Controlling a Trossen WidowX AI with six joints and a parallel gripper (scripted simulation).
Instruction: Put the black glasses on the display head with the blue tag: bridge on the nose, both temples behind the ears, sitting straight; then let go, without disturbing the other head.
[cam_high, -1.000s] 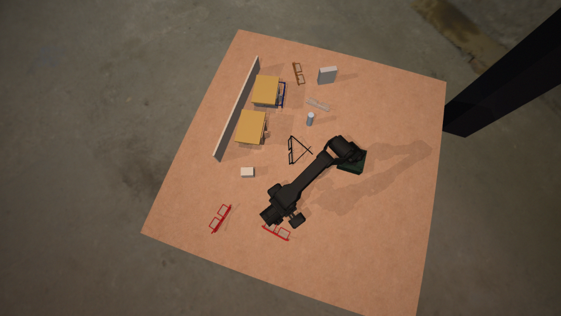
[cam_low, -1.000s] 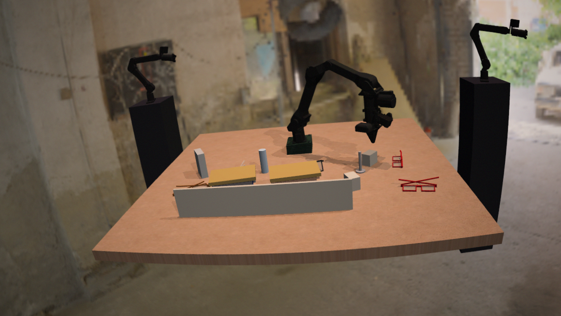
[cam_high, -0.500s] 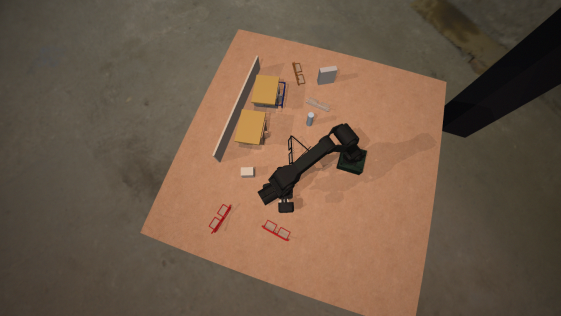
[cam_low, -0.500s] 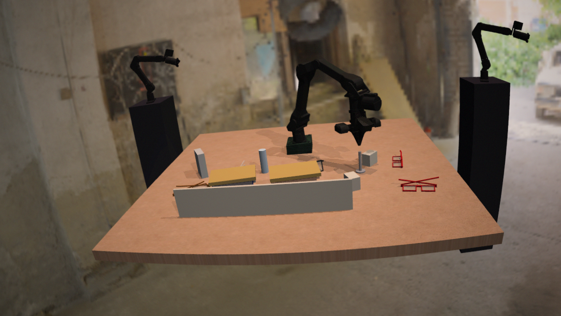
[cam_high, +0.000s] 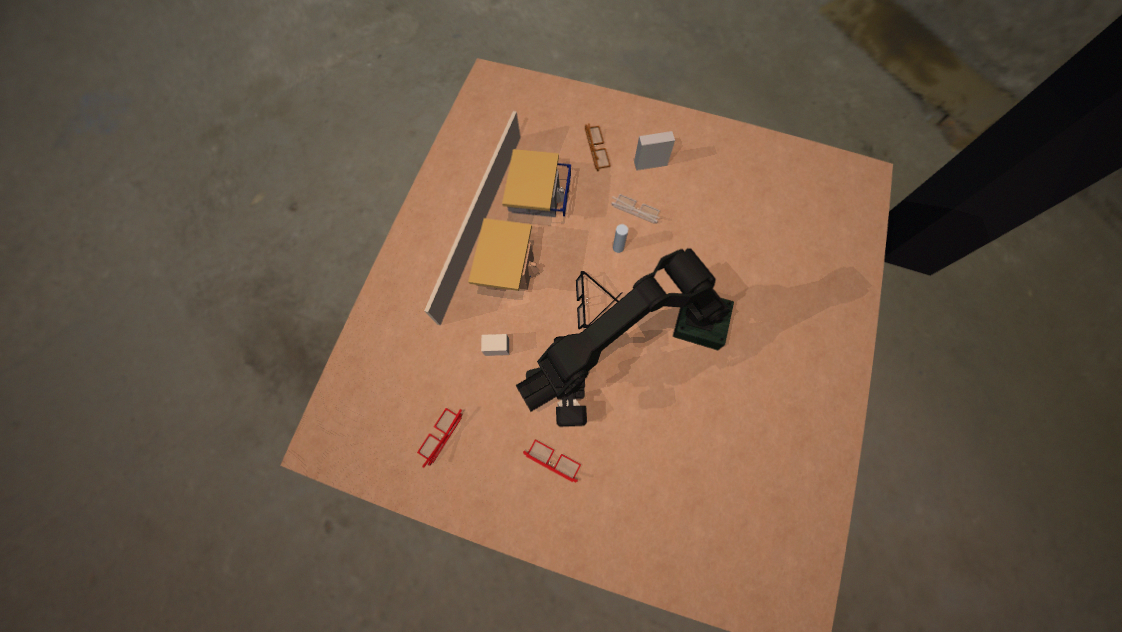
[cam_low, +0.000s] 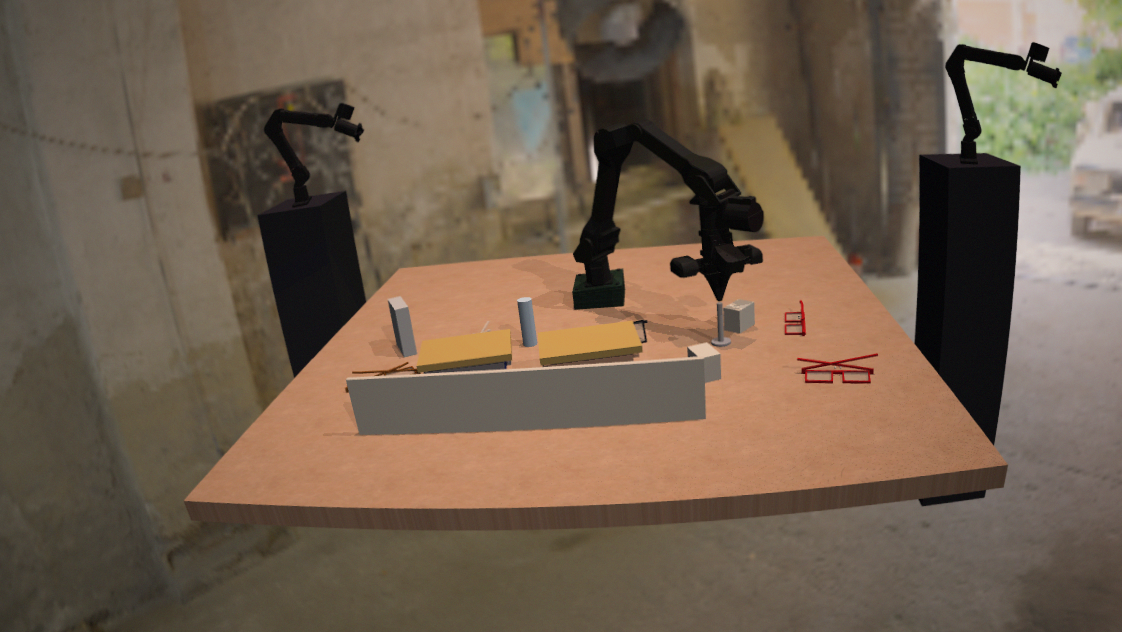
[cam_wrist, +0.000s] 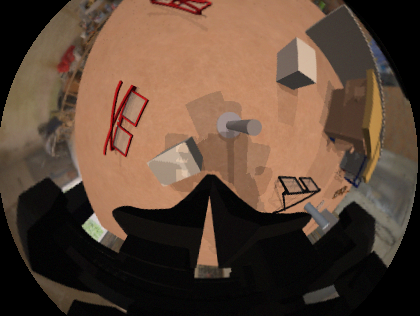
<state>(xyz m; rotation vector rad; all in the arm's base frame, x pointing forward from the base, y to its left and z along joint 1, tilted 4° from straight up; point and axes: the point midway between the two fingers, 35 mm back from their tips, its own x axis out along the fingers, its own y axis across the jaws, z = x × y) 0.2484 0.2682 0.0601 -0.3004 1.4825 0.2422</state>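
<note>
The black glasses (cam_high: 583, 301) (cam_wrist: 298, 185) lie on the table with temples spread, partly under my arm in the top view; their edge shows behind a yellow top in the exterior view. My gripper (cam_low: 719, 298) (cam_wrist: 210, 178) is shut and empty, above the table, away from the glasses and near a thin post. Two display heads sit under yellow tops. The farther one wears blue glasses (cam_high: 568, 188) (cam_wrist: 354, 177). The nearer one, under its yellow top (cam_high: 500, 253) (cam_low: 590, 343), shows no glasses. I cannot make out the blue tag.
The thin post (cam_low: 719, 320) (cam_wrist: 243, 126) stands between two pale blocks (cam_low: 738, 317) (cam_wrist: 296, 62). A long panel (cam_high: 475, 219) (cam_low: 533, 400) runs behind the heads. Two red glasses, brown glasses (cam_high: 597, 147), clear glasses (cam_high: 635, 208), a cylinder (cam_high: 620, 239) and a grey box (cam_high: 654, 151) are around.
</note>
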